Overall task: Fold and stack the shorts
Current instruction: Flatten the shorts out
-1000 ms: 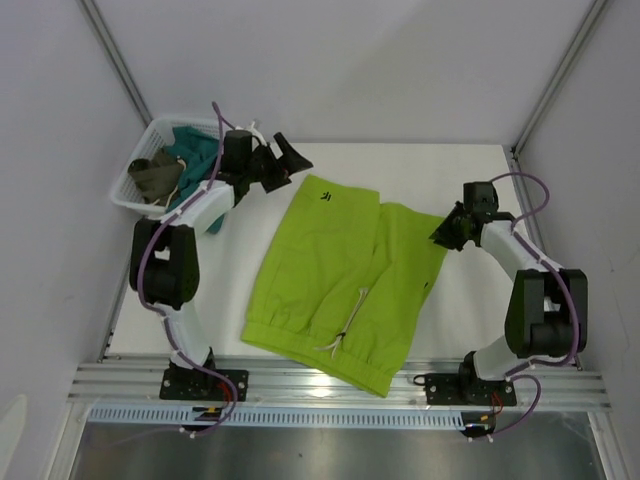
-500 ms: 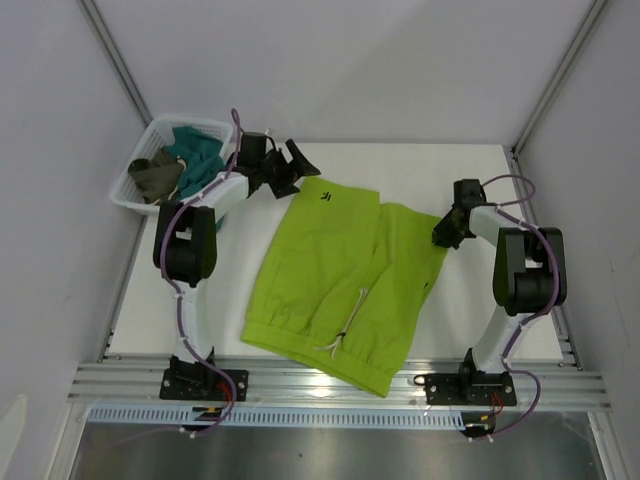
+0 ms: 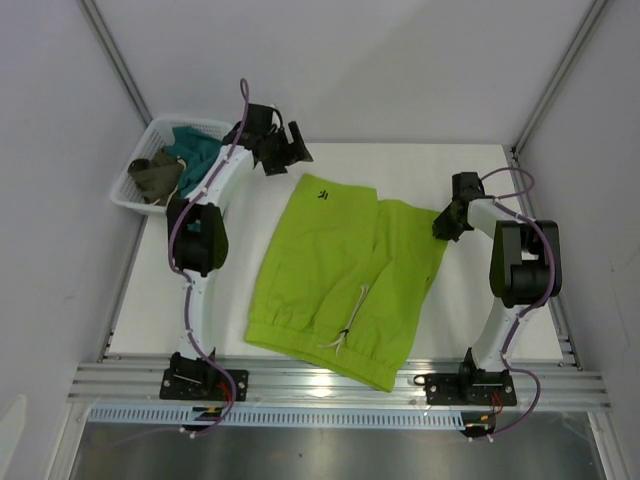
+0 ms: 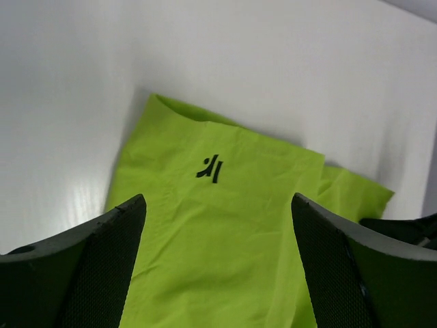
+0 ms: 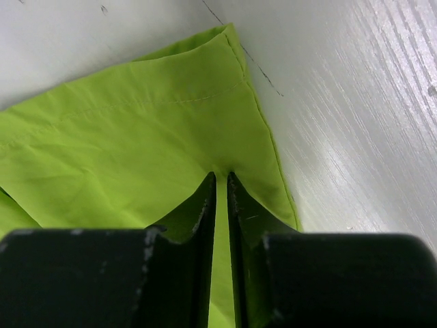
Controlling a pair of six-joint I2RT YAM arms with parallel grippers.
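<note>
While shorts [image 3: 340, 280] are lying flat on table [image 3: 403, 205] centre, waistband toward near edge, right gripper [image 3: 440, 226] is resting shut on them near their far-right hem | left gripper [image 3: 287, 150] is hanging wide open near far-left hem | risk: one-sided pressure may be skewing fold | far-left corner basket [image 3: 128, 196] is holding teal garment [image 3: 197, 150], olive garment [image 3: 155, 176], blocking nothing

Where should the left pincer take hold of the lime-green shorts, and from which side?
The far-left leg-hem corner of the shorts, beside the black logo. Come from above with the open left pincer: the fabric lies flat, and the right pincer rests shut on the other leg.
</note>
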